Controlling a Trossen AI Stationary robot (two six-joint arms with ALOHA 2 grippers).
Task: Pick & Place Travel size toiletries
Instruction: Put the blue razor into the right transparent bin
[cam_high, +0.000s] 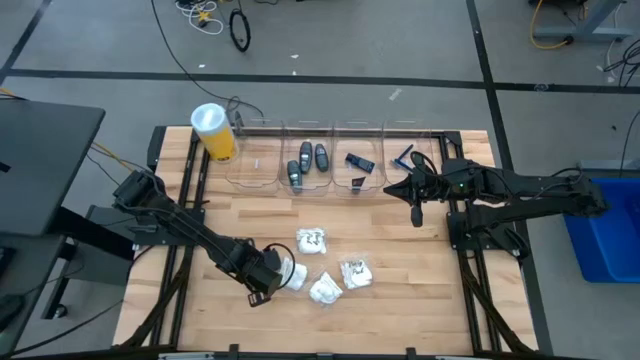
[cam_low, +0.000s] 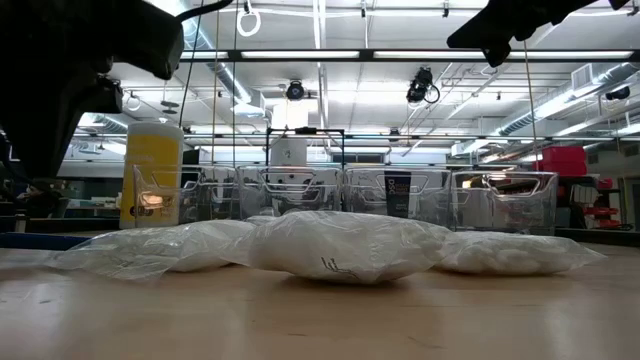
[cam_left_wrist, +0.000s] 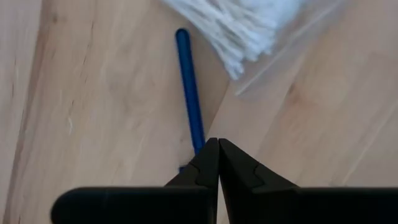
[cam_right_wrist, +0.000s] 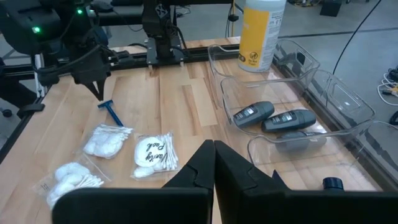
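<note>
While my left end effector (cam_right_wrist: 96, 87) hangs clenched over one blue razor (cam_right_wrist: 113, 112) on the tabletop (cam_high: 400, 290), four white packets (cam_right_wrist: 153, 155) lie beside it, one reading "Pack"; right end effector (cam_high: 416, 215) clenched, empty.

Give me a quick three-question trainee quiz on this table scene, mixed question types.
1. True or false: the blue razor lies on the table beside the white packets.
2. Which end effector is above the razor? A left B right
3. Fill in: the dark grey oval pieces lie in a clear ____.

Key: 1 true; 2 A; 3 bin.
</note>
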